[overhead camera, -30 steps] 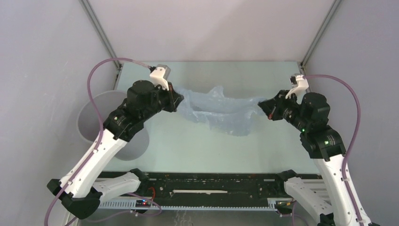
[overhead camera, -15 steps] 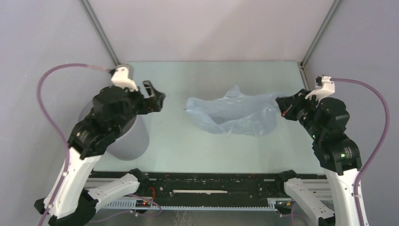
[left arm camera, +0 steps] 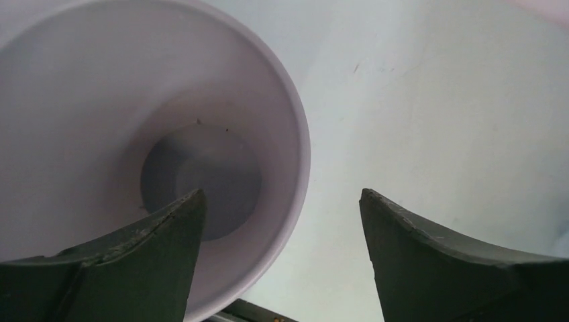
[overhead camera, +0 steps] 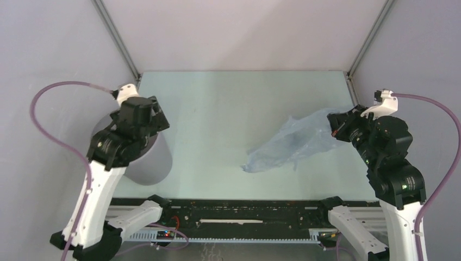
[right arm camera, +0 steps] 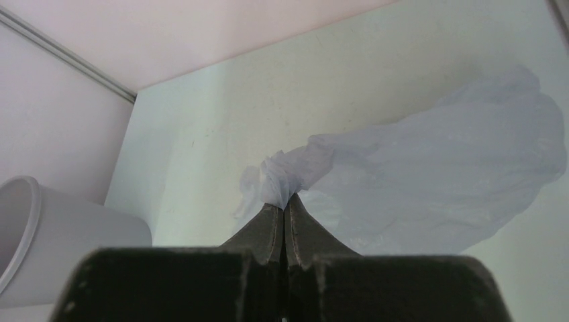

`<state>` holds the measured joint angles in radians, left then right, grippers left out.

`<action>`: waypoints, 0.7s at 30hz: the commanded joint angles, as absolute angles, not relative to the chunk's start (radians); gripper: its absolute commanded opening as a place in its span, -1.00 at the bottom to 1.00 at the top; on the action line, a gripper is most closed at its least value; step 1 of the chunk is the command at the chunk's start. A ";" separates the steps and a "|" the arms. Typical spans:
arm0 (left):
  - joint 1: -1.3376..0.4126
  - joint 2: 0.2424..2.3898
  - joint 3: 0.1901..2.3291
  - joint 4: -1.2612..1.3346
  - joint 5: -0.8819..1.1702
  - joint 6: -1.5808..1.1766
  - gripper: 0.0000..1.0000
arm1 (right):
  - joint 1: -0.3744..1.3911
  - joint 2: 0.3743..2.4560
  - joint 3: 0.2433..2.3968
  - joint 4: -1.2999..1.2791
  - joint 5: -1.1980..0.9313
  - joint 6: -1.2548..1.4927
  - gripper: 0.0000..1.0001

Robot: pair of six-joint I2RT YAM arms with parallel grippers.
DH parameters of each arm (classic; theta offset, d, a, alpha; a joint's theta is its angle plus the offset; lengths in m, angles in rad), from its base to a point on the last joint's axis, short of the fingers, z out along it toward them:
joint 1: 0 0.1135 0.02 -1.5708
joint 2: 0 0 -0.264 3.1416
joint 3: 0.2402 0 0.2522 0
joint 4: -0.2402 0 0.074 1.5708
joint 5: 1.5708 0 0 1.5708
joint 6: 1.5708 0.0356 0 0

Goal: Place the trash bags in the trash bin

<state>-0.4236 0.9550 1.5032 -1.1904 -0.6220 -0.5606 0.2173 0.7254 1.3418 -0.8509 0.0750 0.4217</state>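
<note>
The trash bag is a pale blue, wrinkly film, bunched at one end in my right gripper, which is shut on it at the right side of the table. From there the bag trails down and left to the tabletop. In the right wrist view the fingertips pinch a twisted corner of the film. The grey round trash bin stands at the left edge, partly hidden under my left arm. My left gripper hangs open over the bin's rim, holding nothing; the bin's inside looks bare.
Grey walls close in the table on three sides, with metal posts at the back corners. A black rail runs along the near edge between the arm bases. The bin also shows far left in the right wrist view.
My left gripper opened, let go of the bag and swung left over the bin. My right gripper pulled the bag to the right, so it now hangs from that gripper alone.
</note>
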 commanded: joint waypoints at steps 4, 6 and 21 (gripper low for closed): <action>-0.374 1.044 1.372 -1.110 -0.558 -0.547 0.59 | 0.231 0.717 1.410 -0.837 0.100 0.375 -1.00; -0.366 1.047 1.339 -1.077 -0.525 -0.527 0.52 | 0.236 0.713 1.413 -0.837 0.109 0.371 -1.00; -0.370 1.094 1.296 -1.005 -0.346 -0.425 -0.70 | 0.240 0.706 1.416 -0.827 0.118 0.371 -1.00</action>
<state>-0.3683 1.0969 1.3014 -1.0649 -0.4320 -0.4583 0.2359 0.7139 1.3849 -0.8516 0.1005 0.3908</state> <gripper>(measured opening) 0.216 0.007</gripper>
